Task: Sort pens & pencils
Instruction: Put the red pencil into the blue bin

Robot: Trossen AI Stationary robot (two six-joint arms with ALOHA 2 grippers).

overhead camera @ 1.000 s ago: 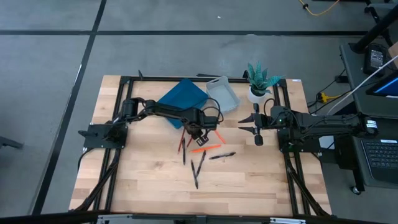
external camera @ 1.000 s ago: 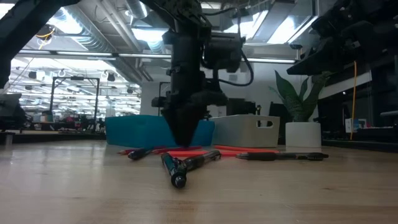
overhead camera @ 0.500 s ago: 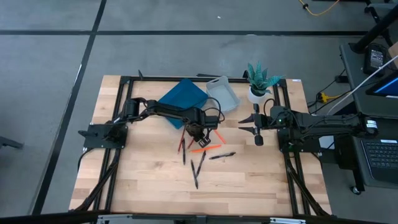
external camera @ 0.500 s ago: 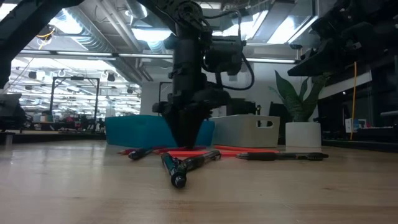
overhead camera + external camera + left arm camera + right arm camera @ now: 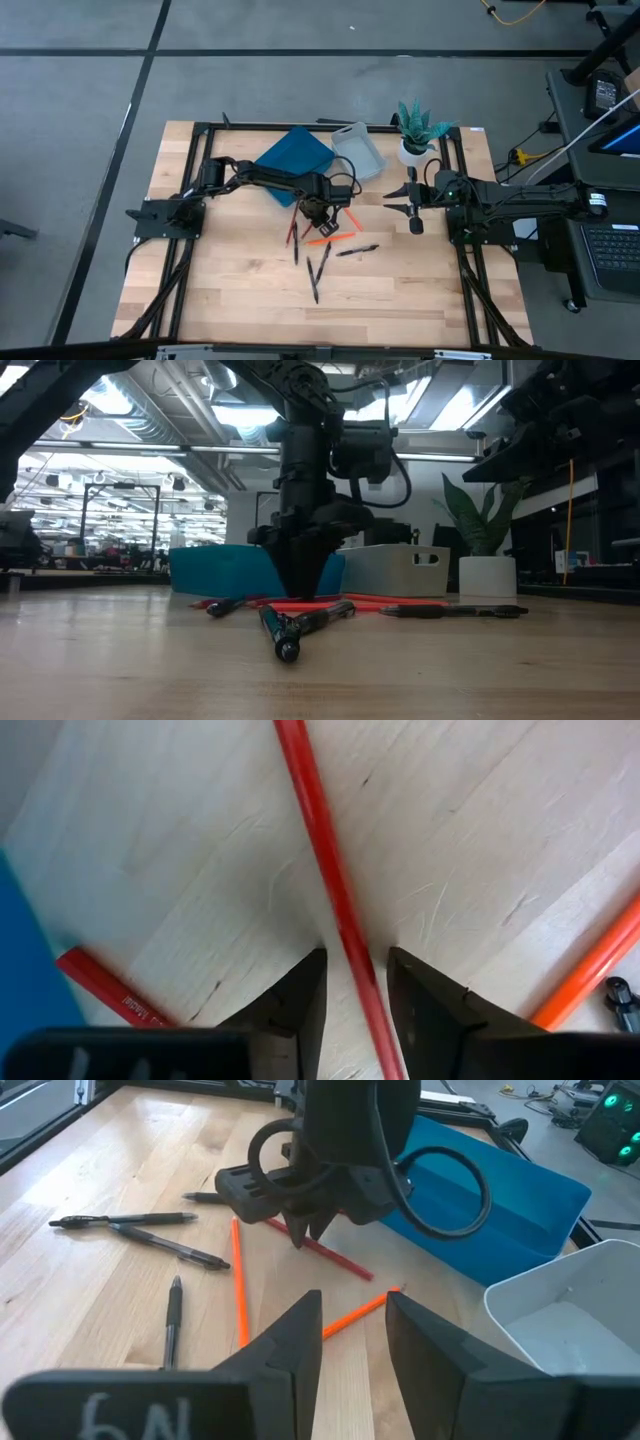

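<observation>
My left gripper points down at the table's middle, open, with one fingertip on each side of a red pencil that lies flat on the wood. A second red pencil and an orange pencil lie close by. In the right wrist view the same red pencil lies under that gripper, with two orange pencils beside it. Several black pens lie nearer the table's front. My right gripper waits open above the table's right side.
A blue tray and a white bin stand at the far middle of the table. A potted plant stands at the far right. Bare wood lies toward the near edge and the left.
My left gripper has tipped a little over the red pencil and stays open around it. The pencils and pens lie as before.
</observation>
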